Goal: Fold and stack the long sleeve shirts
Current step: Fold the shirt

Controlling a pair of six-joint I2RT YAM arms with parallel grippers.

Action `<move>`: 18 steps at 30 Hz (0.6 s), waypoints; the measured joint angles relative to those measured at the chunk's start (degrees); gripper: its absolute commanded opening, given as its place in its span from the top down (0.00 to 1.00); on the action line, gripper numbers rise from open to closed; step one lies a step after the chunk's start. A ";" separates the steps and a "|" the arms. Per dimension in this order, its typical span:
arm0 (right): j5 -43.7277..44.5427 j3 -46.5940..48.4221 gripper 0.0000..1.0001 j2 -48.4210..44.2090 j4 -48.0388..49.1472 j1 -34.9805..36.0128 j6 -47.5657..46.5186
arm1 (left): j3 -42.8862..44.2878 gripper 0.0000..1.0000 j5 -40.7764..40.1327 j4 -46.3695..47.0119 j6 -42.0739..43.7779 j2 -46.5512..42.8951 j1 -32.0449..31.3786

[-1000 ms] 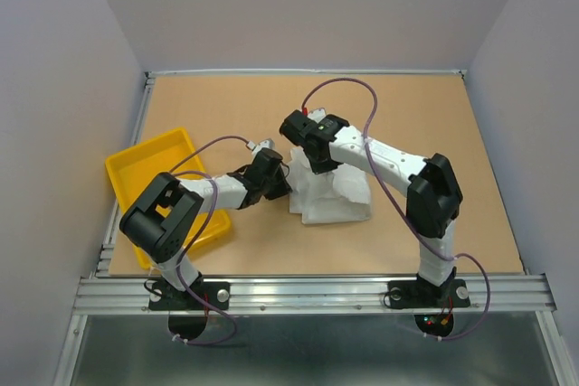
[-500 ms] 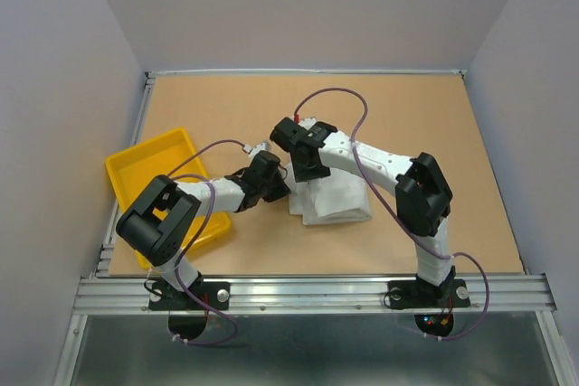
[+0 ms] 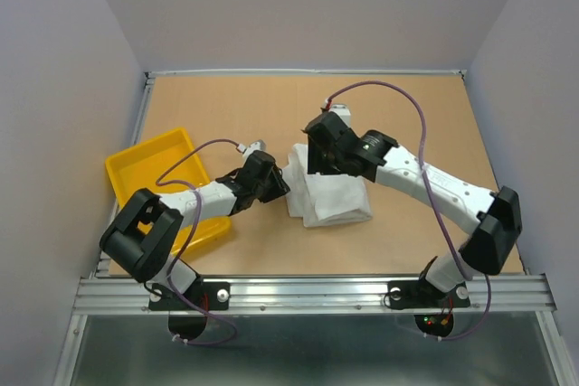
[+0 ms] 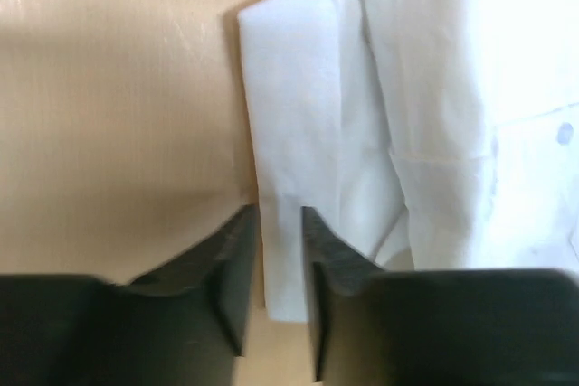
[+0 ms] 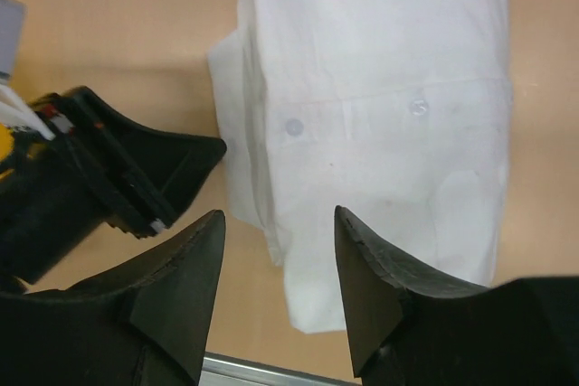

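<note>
The white long sleeve shirt (image 3: 336, 196) lies folded into a layered rectangle near the middle of the table (image 3: 226, 106), two buttons facing up.

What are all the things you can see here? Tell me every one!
folded white button-front shirt: one, white, middle of the table
yellow plastic tray: one, yellow, left edge of the table
brown table: one, light brown, under everything
grey walls: pale grey, around the back and sides
silver metal rail: one, silver, along the near edge
purple cables: purple, looping along both arms
robot arms: two, black and white, bolted to the rail
left hand: one, black, at the shirt's left edge, fingers slightly apart
right hand: one, black, above the shirt, fingers wide apart
</note>
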 measured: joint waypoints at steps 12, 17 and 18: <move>-1.88 -26.03 0.37 -20.24 12.24 -0.74 -1.79 | 8.94 0.28 -0.31 -3.69 2.25 -4.39 0.00; -8.04 -31.21 0.38 -20.50 18.58 -0.74 -4.61 | 14.93 0.31 -0.31 -3.34 3.98 4.04 0.00; -8.81 -31.71 0.38 -20.61 19.34 -0.74 -4.85 | 15.63 0.33 -0.31 -3.37 4.35 5.55 0.00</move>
